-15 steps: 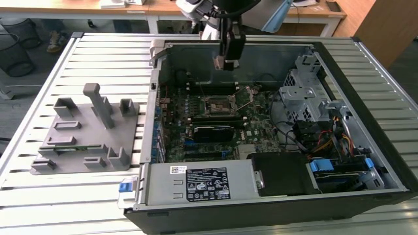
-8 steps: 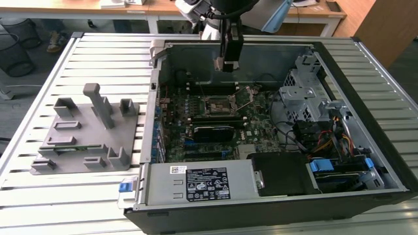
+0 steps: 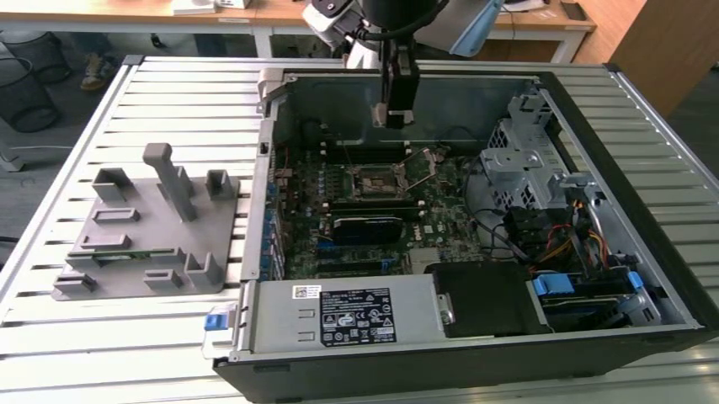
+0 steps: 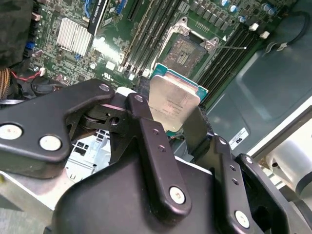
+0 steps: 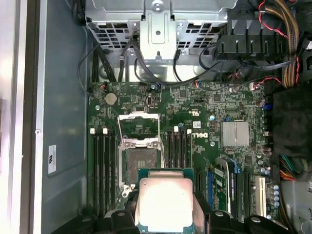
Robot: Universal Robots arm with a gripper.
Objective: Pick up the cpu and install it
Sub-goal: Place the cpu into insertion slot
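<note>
First wrist view shows me the cpu (image 5: pixel 165 204) pinched by two opposite edges in the end effector (image 5: pixel 165 215), which is closed on it, hanging clear above the motherboard (image 5: pixel 204 109). The open socket (image 5: pixel 141 161) lies just past the chip's leading edge, not under it.

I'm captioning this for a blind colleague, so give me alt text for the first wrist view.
The end effector grips the cpu, silver top facing the camera, over a green motherboard inside an open computer case. On the board, the empty socket, its retention frame flipped open, sits between rows of memory slots.
</note>
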